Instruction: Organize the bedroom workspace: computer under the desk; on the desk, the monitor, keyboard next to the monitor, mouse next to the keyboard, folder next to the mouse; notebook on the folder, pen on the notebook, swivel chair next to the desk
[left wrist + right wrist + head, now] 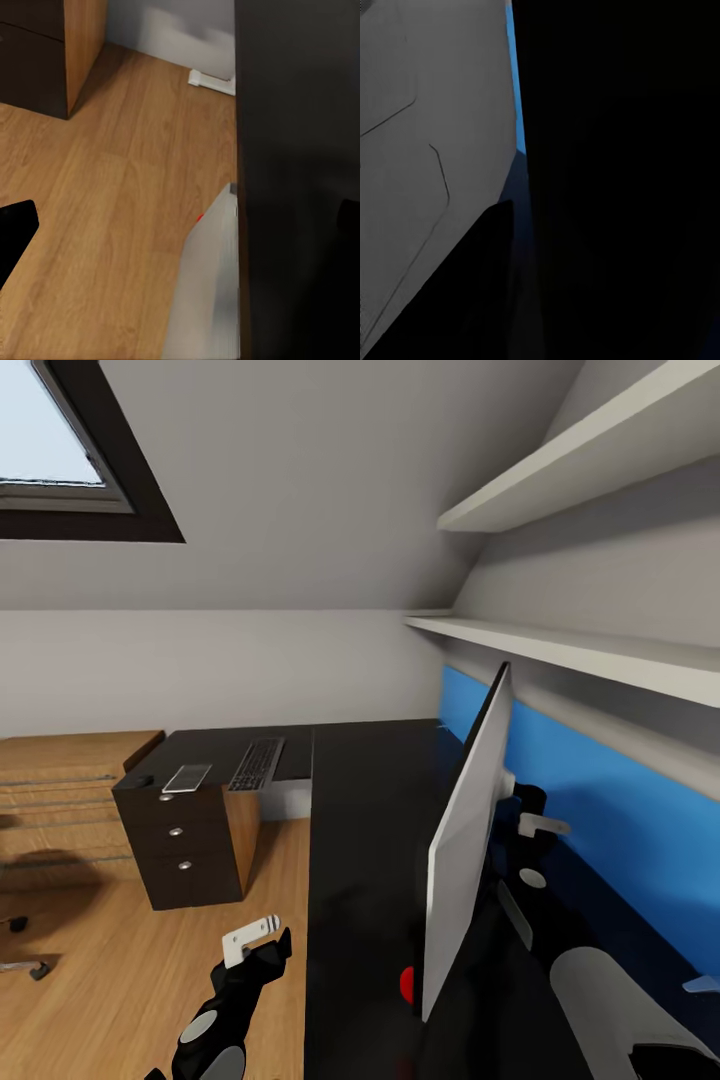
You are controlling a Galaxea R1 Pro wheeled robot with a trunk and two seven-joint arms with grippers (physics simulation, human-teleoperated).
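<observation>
1. At 7 o'clock in the head view, the black left gripper point(262, 943) with pale finger pieces hovers over the light wood floor point(130, 980), just beside the near desk edge; how far it is parted I cannot tell, and nothing shows in its hold.
2. At 5 o'clock the right arm reaches behind the monitor; its gripper is hidden, so its opening and hold cannot be told.
3. The wide thin flat monitor point(465, 840) stands edge-on on the large black-topped L-shaped desk point(365, 840), a red dot at its lower corner.
4. At 3 o'clock a bright blue wall panel point(600, 800) runs behind the desk.
5. Toward 8 o'clock, the slim black-keyed keyboard point(257, 763) lies on the far desk wing, above the black three-drawer unit point(185, 850) with silver knobs.
6. Beside it lies a small thin grey rectangle point(187, 777), near a small dark rounded mouse point(140, 781).
7. At 11 o'clock, a dark-framed skylight point(70, 450) sits in the sloped ceiling.
</observation>
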